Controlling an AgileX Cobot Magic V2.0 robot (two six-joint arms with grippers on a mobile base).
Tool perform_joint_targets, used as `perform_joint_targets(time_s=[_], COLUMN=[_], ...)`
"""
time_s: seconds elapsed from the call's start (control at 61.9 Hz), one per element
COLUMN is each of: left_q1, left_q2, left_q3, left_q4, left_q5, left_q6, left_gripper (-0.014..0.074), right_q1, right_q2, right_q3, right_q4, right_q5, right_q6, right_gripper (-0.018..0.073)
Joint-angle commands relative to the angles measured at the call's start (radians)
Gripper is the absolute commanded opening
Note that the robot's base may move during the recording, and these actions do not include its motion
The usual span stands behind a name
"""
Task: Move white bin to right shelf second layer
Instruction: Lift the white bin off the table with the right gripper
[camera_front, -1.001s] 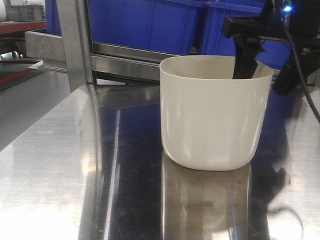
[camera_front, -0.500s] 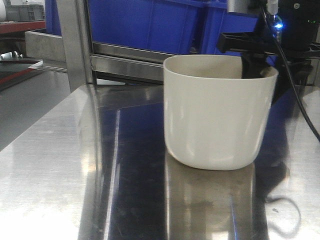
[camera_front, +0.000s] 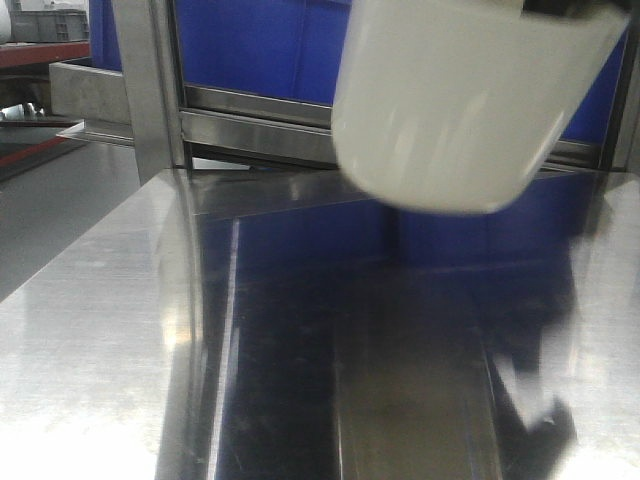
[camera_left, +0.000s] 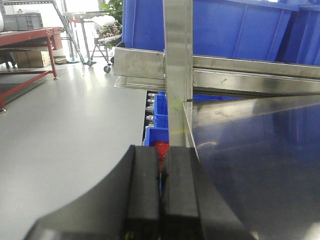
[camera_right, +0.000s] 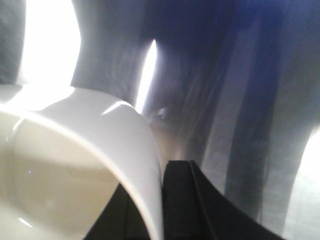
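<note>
Cream plastic: white bin in upper right of front view, tilted, blurred, clear of steel tabletop, in front of blue crates. Right gripper at bottom centre of wrist view, black fingers clamped on bin wall at rim. Left gripper low, level, facing rack post; fingers pressed together, empty.

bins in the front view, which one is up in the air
The white bin, tilted clear above the steel tabletop; the blue crates sit on the rack behind it.
</note>
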Motion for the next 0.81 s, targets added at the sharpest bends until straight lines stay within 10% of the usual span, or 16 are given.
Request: perform_joint_targets(time_s=[0.0,0.5,0.791], left_q1=[-0.003,-0.003,-0.003], left_q2=[-0.014,-0.014,-0.014], left_q3=[0.037,0.037,0.037], left_q4=[-0.006,-0.006,-0.006], left_q5=[-0.085,-0.085,-0.085], left_q6=[-0.003,-0.003,-0.003], left_gripper=[0.0085,0.0085,0.0085], right_q1=[0.001,-0.208,-0.224], right_q2=[-0.125,-0.68,-0.905], right_q3=[-0.032,0.34,0.568], right_q4=[-0.045,-0.077,0.087], right_q5=[-0.068,-0.266,-0.276], right_q6=[-0.01,-0.009,-0.01], right_gripper=[0.0049,0.0049,0.0049])
